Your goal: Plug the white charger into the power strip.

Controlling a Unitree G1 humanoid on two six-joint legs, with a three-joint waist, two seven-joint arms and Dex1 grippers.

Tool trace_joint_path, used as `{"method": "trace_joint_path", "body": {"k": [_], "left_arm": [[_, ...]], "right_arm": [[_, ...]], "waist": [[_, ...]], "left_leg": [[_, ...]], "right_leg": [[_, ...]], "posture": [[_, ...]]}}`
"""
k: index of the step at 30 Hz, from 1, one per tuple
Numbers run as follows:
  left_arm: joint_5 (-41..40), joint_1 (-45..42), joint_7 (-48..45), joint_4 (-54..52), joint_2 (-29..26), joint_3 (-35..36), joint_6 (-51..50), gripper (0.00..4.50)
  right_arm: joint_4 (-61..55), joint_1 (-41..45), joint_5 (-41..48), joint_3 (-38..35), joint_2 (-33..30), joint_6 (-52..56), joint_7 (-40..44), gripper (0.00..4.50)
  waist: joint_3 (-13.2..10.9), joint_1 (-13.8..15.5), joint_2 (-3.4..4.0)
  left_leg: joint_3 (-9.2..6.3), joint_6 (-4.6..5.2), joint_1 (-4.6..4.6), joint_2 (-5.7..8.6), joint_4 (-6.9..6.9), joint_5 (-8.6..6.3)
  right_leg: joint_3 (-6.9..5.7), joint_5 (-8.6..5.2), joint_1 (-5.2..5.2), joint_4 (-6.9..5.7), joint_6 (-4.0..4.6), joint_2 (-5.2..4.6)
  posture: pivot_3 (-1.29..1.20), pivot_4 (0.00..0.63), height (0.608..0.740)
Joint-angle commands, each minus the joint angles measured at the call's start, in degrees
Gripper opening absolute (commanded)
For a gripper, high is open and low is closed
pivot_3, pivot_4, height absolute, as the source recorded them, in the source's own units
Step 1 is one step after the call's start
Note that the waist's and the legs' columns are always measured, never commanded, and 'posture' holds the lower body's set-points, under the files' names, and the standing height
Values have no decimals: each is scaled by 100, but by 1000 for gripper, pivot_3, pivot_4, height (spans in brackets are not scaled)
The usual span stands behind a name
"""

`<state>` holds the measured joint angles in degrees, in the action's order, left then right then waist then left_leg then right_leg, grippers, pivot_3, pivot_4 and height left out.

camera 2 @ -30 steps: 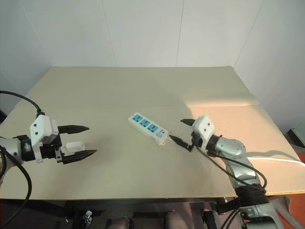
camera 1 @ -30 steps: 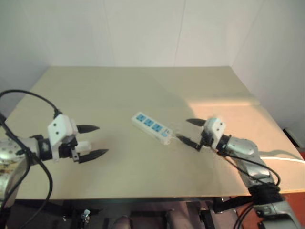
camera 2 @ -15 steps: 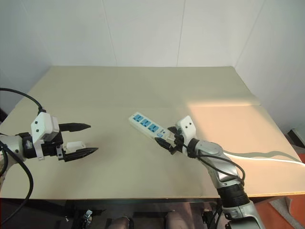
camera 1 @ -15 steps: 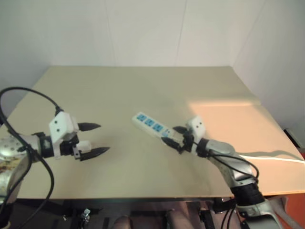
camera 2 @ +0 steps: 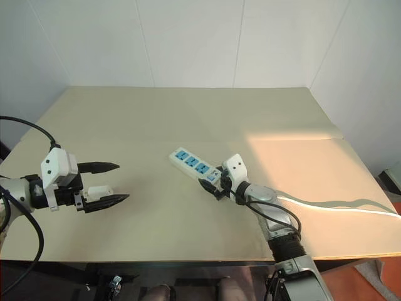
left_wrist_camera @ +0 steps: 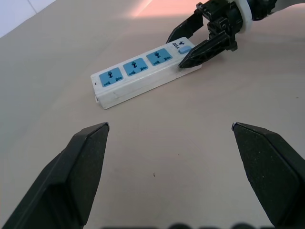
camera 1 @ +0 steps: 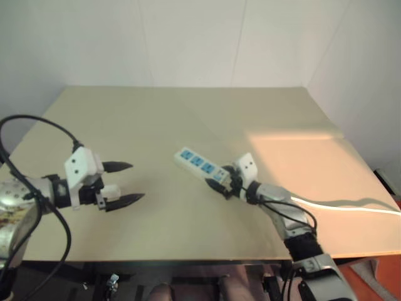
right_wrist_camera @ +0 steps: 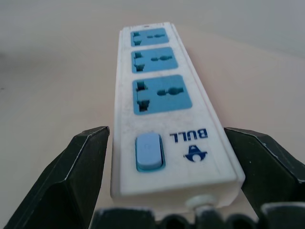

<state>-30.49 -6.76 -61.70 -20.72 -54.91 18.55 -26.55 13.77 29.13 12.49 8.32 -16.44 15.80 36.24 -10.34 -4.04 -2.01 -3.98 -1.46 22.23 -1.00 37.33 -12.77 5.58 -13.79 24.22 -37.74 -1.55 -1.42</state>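
The power strip lies slantwise at the middle of the table, a long white bar with three blue sockets and a blue switch at its near end. My right gripper is open and low at that switch end, one black finger on each side of the strip and clear of its sides. My left gripper hovers open over the left of the table, pointing toward the strip with nothing between its fingers. The white charger is in view on the table, by my left gripper.
The strip's white cable runs off to the right across the tan table. White walls close the back and the right side. The table's front edge lies just below both arms.
My right gripper has moved left and down to the strip's switch end and now straddles it. The left gripper and the strip have stayed put.
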Motion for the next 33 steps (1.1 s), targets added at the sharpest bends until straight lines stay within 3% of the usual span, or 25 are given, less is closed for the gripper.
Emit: {"method": "trace_joint_path", "body": {"k": [1, 17, 33], "left_arm": [[-78, -15, 38, -152, -62, 151, 12, 4500], [-55, -5, -71, -34, -134, 250, 126, 4500], [-68, 96, -106, -44, -149, 324, 151, 4500]], "right_arm": [[38, 95, 25, -121, 42, -282, 149, 4452], [1408, 400, 65, -340, 538, -1160, 777, 4452], [1458, 317, 27, -319, 181, -1149, 1507, 4452]], "waist": [[0, 0, 0], [0, -27, 0], [0, -11, 0]], "left_leg": [[0, 0, 0, 0, 0, 0], [0, 0, -10, -3, -3, 0], [0, -1, -12, -2, -4, 0]], "right_leg": [[0, 0, 0, -1, 0, 0], [0, 1, -4, -4, 1, 3], [0, 0, -7, -4, 0, 1]], "posture": [[0, 150, 740], [0, 150, 740], [0, 150, 740]]}}
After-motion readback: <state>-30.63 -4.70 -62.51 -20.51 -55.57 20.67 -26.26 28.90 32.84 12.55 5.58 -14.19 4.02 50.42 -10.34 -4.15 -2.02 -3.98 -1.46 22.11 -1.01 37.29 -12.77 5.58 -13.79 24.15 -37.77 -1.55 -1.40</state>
